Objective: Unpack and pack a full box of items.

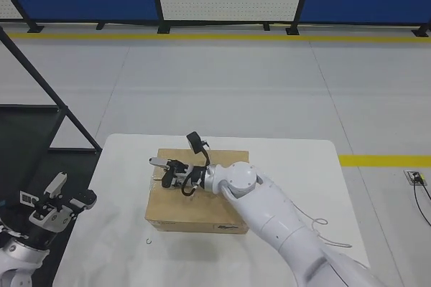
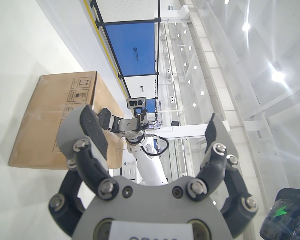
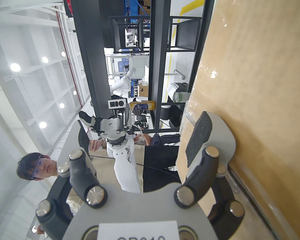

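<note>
Overhead, the closed cardboard box [image 1: 201, 208] sits mid-table [image 1: 302, 179] with the right gripper [image 1: 171, 172] over its top near a corner and a small ring [image 1: 149, 240] near its front. From the left wrist, the left gripper [image 2: 150, 123] hangs wide open and empty, well apart from the box. From the right wrist, the right gripper is spread wide, holding nothing, one pad [image 3: 198, 136] at the box top.

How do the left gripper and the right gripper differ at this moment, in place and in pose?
Place: the right gripper is over the top of the box; the left gripper is beside the left edge of the table, apart from the box.
Pose: the right gripper lies low along the box top, with one finger close to it; the left gripper has nothing near its fingers.
Shared: both have open jaws and hold nothing.
</note>
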